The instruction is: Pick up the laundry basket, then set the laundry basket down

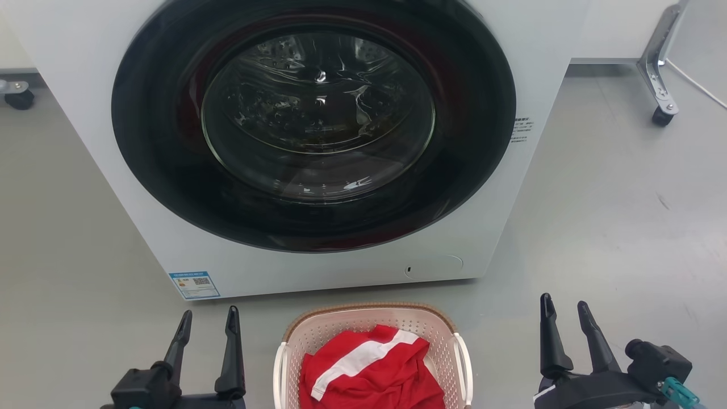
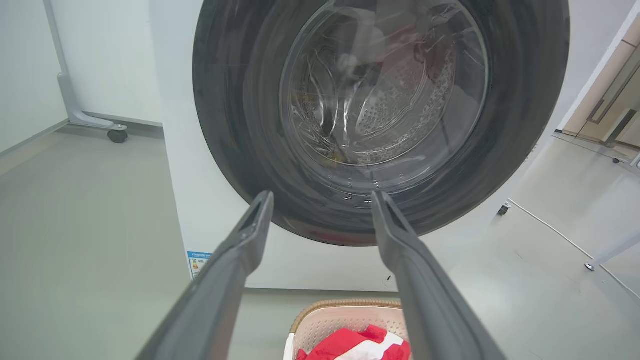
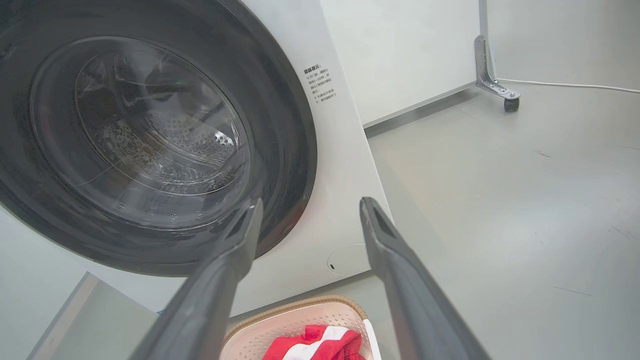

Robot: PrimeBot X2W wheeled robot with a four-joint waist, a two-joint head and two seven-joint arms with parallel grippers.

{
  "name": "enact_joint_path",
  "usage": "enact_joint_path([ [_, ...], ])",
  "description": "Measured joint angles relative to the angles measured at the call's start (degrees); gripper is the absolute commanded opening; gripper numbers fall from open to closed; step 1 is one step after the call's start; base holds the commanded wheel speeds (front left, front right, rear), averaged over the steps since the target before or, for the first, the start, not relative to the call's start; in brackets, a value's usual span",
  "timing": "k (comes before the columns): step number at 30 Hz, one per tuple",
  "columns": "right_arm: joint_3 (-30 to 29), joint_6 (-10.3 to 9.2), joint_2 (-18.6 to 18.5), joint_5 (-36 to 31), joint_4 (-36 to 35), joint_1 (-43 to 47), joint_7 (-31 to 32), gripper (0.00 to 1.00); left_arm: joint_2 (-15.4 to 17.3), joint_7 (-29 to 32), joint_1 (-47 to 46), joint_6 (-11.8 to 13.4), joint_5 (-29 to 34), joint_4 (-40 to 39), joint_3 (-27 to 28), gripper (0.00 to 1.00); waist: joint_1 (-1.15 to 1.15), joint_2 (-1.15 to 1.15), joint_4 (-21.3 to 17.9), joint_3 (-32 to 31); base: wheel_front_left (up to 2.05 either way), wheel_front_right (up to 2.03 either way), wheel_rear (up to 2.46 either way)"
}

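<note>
The laundry basket [image 1: 318, 335], cream-white and perforated with a brown woven rim, stands on the floor at the bottom middle of the head view, just in front of the washing machine. A red garment with a white stripe [image 1: 369, 369] fills it. White handles show on its left and right sides. My left gripper [image 1: 209, 321] is open to the basket's left, fingers up, holding nothing. My right gripper [image 1: 565, 307] is open to its right, also holding nothing. The basket [image 2: 345, 315] sits low between the fingers in the left wrist view, and the basket [image 3: 295, 325] is at the bottom of the right wrist view.
A white front-loading washing machine [image 1: 511, 85] with a closed dark round glass door [image 1: 315, 113] stands close behind the basket. Grey floor lies on both sides. A metal leg on a caster [image 1: 659, 79] stands at the back right, another caster [image 1: 20, 96] at the back left.
</note>
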Motion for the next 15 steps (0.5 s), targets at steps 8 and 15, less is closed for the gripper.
enact_joint_path([
  [8,1.4,-0.94,-0.04,-7.34,-1.32,1.02,-2.03,1.0,0.01,-1.91,1.36,1.31,6.73,-1.4,-0.42,1.0,0.0,0.0,-0.09,-0.47,0.0,0.0,0.0],
  [15,2.23,-1.91,-0.05,-12.54,-2.53,1.94,-3.48,1.0,0.01,-3.45,2.52,1.88,11.34,-2.68,-0.59,1.0,0.0,0.0,-0.17,-0.85,0.0,0.0,0.0],
])
